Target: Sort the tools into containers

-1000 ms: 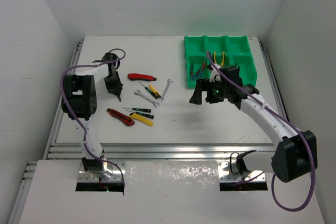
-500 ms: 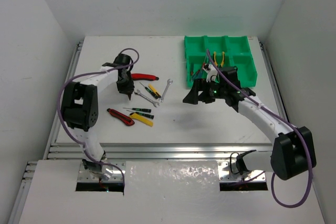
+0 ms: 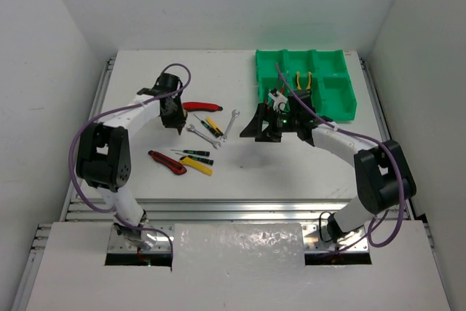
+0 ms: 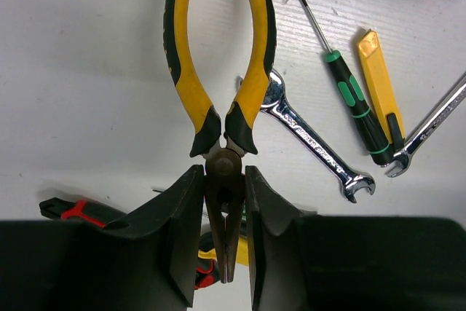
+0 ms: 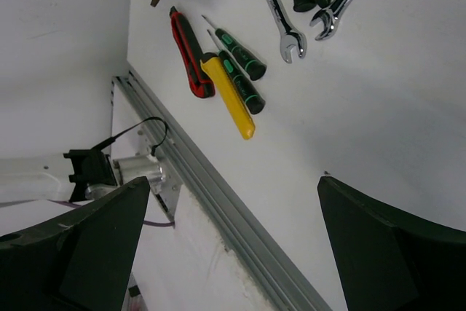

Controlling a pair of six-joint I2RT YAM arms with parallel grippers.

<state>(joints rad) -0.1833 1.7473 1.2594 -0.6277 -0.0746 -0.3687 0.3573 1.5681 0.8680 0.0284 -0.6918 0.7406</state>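
Has swung the left pincer rightward over the loose tools, clamped on the nose of the yellow-handled pliers, well apart from the green tray. Has drawn the right pincer, spread wide and empty, off the tray toward them; likely a handover beginning.

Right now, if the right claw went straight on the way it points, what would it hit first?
Probably bare table, though depth is unclear. The right claw is open and empty; the nearest tool ahead, the yellow utility knife, lies farther on.
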